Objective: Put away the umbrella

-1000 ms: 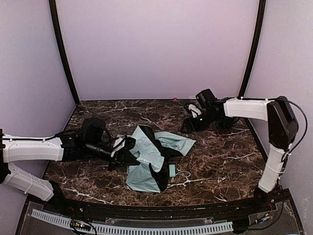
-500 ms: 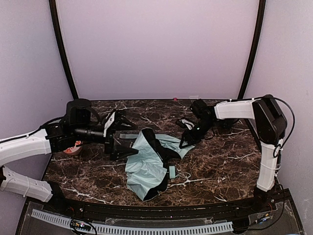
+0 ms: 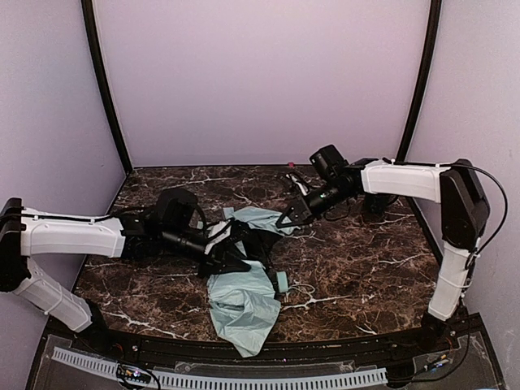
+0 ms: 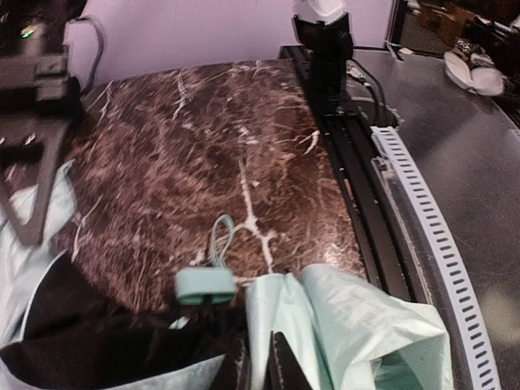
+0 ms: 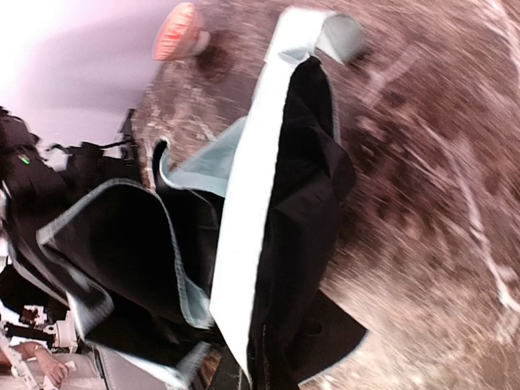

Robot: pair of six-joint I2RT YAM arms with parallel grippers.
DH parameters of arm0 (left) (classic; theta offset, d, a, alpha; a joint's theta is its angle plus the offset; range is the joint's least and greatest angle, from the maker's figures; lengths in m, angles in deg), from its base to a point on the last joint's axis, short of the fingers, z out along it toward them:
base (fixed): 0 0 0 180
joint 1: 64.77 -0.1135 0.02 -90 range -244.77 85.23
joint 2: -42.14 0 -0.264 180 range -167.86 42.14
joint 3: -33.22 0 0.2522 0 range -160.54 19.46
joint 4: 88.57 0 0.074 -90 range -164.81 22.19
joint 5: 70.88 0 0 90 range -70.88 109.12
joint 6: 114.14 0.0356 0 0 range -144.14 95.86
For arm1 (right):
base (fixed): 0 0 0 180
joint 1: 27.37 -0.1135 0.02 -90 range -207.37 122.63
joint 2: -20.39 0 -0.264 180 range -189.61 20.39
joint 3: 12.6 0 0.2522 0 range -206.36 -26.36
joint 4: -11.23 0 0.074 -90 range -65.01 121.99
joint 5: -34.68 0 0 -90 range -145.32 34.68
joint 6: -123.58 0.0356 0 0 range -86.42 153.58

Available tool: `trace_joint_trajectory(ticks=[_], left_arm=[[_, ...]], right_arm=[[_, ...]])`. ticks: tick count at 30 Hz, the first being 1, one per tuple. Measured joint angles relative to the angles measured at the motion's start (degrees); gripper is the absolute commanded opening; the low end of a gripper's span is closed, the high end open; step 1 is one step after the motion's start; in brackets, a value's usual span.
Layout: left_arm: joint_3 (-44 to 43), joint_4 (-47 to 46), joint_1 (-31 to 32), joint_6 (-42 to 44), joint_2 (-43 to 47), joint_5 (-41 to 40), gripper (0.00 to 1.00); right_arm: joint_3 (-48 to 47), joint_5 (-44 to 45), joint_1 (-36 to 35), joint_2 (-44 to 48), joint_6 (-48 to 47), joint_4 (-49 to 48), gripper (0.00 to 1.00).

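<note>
**Umbrella slack between both hands, long axis far-to-near**

The umbrella (image 3: 244,305) lies crumpled mid-table (image 3: 366,268). Its long axis runs from the far centre toward the near edge. My right hand (image 3: 286,219) is clenched on the far edge of the fabric. My left hand (image 3: 236,253) sits at the left flank, its fingers nearly together with a mint fold between them, so I judge it grasping. The handle (image 4: 205,284) lies loose just right of the bundle. The free near end lies closer to the left arm.
</note>
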Motion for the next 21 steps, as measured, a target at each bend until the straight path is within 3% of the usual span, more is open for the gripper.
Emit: trace_joint_trajectory(ticks=[9, 15, 16, 19, 21], left_arm=[[0.0, -0.7, 4.0, 3.9, -0.1, 5.6, 0.00], [-0.3, 0.0, 4.0, 6.2, 0.1, 6.0, 0.00], [-0.3, 0.2, 4.0, 6.5, 0.2, 6.0, 0.06], [-1.1, 2.6, 4.1, 7.8, 0.6, 6.4, 0.47], [-3.4, 6.3, 4.5, 8.8, 0.5, 7.0, 0.64]], right_arm=[[-1.4, -4.7, -8.4, 0.3, 15.8, -15.2, 0.01], [-2.2, -3.0, -10.2, 0.2, 18.7, -16.2, 0.03], [-2.4, -1.7, -10.0, 0.2, 18.6, -15.4, 0.03], [-2.6, 2.5, -8.9, 0.3, 17.9, -12.5, 0.06], [-2.4, 4.7, -8.1, 0.5, 17.6, -11.0, 0.07]])
